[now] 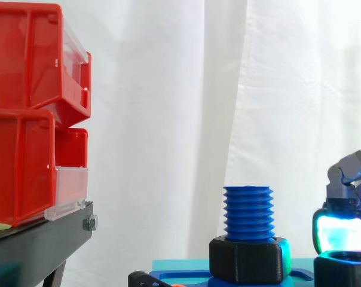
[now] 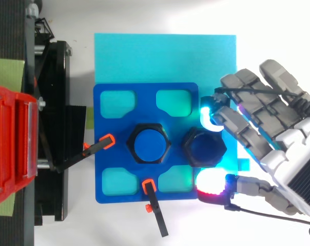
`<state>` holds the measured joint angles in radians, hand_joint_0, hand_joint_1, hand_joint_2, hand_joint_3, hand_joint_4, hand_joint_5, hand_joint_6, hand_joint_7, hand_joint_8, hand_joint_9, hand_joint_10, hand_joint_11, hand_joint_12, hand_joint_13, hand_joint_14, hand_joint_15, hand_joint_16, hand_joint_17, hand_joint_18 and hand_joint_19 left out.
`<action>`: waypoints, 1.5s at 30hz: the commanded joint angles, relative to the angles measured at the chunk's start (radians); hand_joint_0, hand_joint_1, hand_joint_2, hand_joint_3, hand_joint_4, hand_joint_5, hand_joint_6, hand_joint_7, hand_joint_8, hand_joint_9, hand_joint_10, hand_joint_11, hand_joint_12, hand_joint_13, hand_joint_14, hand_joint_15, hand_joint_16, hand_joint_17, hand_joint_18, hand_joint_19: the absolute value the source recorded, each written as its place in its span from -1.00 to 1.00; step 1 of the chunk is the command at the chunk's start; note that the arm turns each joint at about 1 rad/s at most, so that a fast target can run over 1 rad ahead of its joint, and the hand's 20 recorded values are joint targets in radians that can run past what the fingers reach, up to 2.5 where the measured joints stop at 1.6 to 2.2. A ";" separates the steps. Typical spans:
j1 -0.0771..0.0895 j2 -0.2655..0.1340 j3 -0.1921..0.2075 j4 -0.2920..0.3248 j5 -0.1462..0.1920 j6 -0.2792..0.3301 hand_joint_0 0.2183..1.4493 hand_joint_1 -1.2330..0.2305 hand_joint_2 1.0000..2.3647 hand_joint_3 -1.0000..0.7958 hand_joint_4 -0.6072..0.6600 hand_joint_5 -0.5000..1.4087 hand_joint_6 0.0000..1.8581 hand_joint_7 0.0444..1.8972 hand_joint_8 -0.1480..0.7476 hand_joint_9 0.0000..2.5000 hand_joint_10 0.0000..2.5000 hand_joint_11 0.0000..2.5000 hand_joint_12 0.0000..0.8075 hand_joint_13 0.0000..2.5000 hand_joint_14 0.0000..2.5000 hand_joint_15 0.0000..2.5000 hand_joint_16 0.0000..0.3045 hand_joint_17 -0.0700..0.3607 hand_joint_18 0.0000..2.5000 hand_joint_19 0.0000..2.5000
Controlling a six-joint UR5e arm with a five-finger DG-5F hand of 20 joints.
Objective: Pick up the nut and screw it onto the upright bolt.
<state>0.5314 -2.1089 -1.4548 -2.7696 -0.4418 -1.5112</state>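
- Black hex nut (image 2: pixel 204 147): lies flat on the blue fixture plate (image 2: pixel 144 104), right of centre, just beside the upright blue bolt (image 1: pixel 247 210).
- Risk: a lopsided pinch could tip it or skid it against the black collar (image 1: pixel 249 260) at the bolt's foot. A tilted nut would likely cross-thread.
- Hand (image 2: pixel 278 138): enters from the right edge, fingers spread. Cyan pad (image 2: pixel 208 114) above the nut, red pad (image 2: pixel 211 182) below, both close, grip not closed.
- Red bins (image 1: pixel 25 113): far left.
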 commanded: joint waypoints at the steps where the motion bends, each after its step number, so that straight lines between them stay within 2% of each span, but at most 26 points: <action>1: -0.004 0.017 0.002 -0.062 0.000 0.052 -0.43 -0.13 -1.00 -0.44 0.34 -0.62 -0.46 0.26 -0.10 -0.56 -1.00 -1.00 -0.26 -0.56 -1.00 -1.00 -0.79 -0.34 -0.75 -1.00; 8: -0.013 0.066 0.002 -0.134 0.000 0.049 -0.43 -0.12 -1.00 -0.44 0.35 -0.62 -0.46 0.26 -0.10 -0.56 -1.00 -1.00 -0.26 -0.56 -1.00 -1.00 -0.79 -0.34 -0.75 -1.00; 11: -0.021 0.101 0.002 -0.189 -0.009 0.049 -0.43 -0.12 -1.00 -0.44 0.35 -0.61 -0.46 0.25 -0.10 -0.56 -1.00 -1.00 -0.26 -0.56 -1.00 -1.00 -0.79 -0.34 -0.75 -1.00; 16: -0.028 0.152 0.001 -0.219 -0.023 0.049 -0.43 -0.12 -1.00 -0.44 0.34 -0.61 -0.46 0.26 -0.10 -0.56 -1.00 -1.00 -0.26 -0.56 -1.00 -1.00 -0.79 -0.34 -0.74 -1.00; 17: -0.034 0.175 0.004 -0.220 -0.035 0.045 -0.43 -0.12 -1.00 -0.44 0.35 -0.61 -0.46 0.26 -0.10 -0.56 -1.00 -1.00 -0.26 -0.56 -1.00 -1.00 -0.79 -0.34 -0.74 -1.00; 18: -0.039 0.179 0.007 -0.219 -0.041 0.040 -0.43 -0.12 -1.00 -0.44 0.34 -0.61 -0.46 0.26 -0.10 -0.56 -1.00 -1.00 -0.26 -0.56 -1.00 -1.00 -0.79 -0.34 -0.74 -1.00; 19: -0.050 0.182 0.027 -0.214 -0.069 0.025 -0.43 -0.12 -1.00 -0.44 0.34 -0.61 -0.46 0.26 -0.10 -0.56 -1.00 -1.00 -0.26 -0.56 -1.00 -1.00 -0.79 -0.34 -0.74 -1.00; 21: -0.064 0.181 0.051 -0.214 -0.101 0.011 -0.43 -0.12 -1.00 -0.44 0.35 -0.61 -0.46 0.25 -0.10 -0.56 -1.00 -1.00 -0.26 -0.56 -1.00 -1.00 -0.79 -0.34 -0.74 -1.00; 22: -0.074 0.181 0.063 -0.211 -0.129 0.002 -0.43 -0.12 -1.00 -0.44 0.35 -0.61 -0.46 0.25 -0.10 -0.56 -1.00 -1.00 -0.26 -0.56 -1.00 -1.00 -0.79 -0.34 -0.74 -1.00; 24: -0.087 0.179 0.073 -0.202 -0.158 -0.011 -0.43 -0.12 -1.00 -0.44 0.35 -0.61 -0.46 0.25 -0.10 -0.56 -1.00 -1.00 -0.26 -0.56 -1.00 -1.00 -0.79 -0.34 -0.74 -1.00; 25: -0.103 0.172 0.086 -0.159 -0.212 -0.044 -0.43 -0.12 -1.00 -0.44 0.34 -0.61 -0.46 0.25 -0.10 -0.56 -1.00 -1.00 -0.26 -0.56 -1.00 -1.00 -0.79 -0.34 -0.74 -1.00; 27: -0.114 0.161 0.094 -0.107 -0.245 -0.080 -0.44 -0.12 -1.00 -0.44 0.34 -0.61 -0.46 0.25 -0.09 -0.56 -1.00 -1.00 -0.26 -0.56 -1.00 -1.00 -0.79 -0.34 -0.74 -1.00; 29: -0.119 0.156 0.094 -0.091 -0.253 -0.089 -0.44 -0.11 -1.00 -0.44 0.34 -0.61 -0.46 0.25 -0.09 -0.56 -1.00 -1.00 -0.26 -0.55 -1.00 -1.00 -0.79 -0.34 -0.74 -1.00; 30: -0.129 0.142 0.094 -0.048 -0.275 -0.107 -0.44 -0.11 -1.00 -0.44 0.34 -0.61 -0.46 0.25 -0.09 -0.56 -1.00 -1.00 -0.26 -0.55 -1.00 -1.00 -0.79 -0.34 -0.74 -1.00; 35: -0.146 0.119 0.099 0.015 -0.321 -0.136 -0.44 -0.11 -1.00 -0.44 0.35 -0.61 -0.46 0.25 -0.09 -0.56 -1.00 -1.00 -0.26 -0.55 -1.00 -1.00 -0.79 -0.34 -0.74 -1.00; 36: -0.154 0.099 0.102 0.041 -0.334 -0.153 -0.44 -0.11 -1.00 -0.44 0.35 -0.61 -0.46 0.25 -0.09 -0.56 -1.00 -1.00 -0.26 -0.54 -1.00 -1.00 -0.79 -0.34 -0.73 -1.00; 41: -0.174 0.064 0.111 0.059 -0.364 -0.155 -0.44 -0.11 -1.00 -0.44 0.35 -0.61 -0.46 0.24 -0.09 -0.56 -1.00 -1.00 -0.26 -0.54 -1.00 -1.00 -0.79 -0.34 -0.73 -1.00; 42: -0.179 0.044 0.111 0.068 -0.377 -0.155 -0.44 -0.11 -1.00 -0.44 0.34 -0.61 -0.46 0.25 -0.09 -0.56 -1.00 -1.00 -0.26 -0.54 -1.00 -1.00 -0.79 -0.34 -0.73 -1.00; 45: -0.182 0.037 0.125 0.078 -0.394 -0.153 -0.44 -0.11 -1.00 -0.44 0.34 -0.61 -0.46 0.24 -0.09 -0.56 -1.00 -1.00 -0.26 -0.54 -1.00 -1.00 -0.79 -0.34 -0.72 -1.00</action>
<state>0.3562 -2.0553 -1.3395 -2.7045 -0.8153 -1.6648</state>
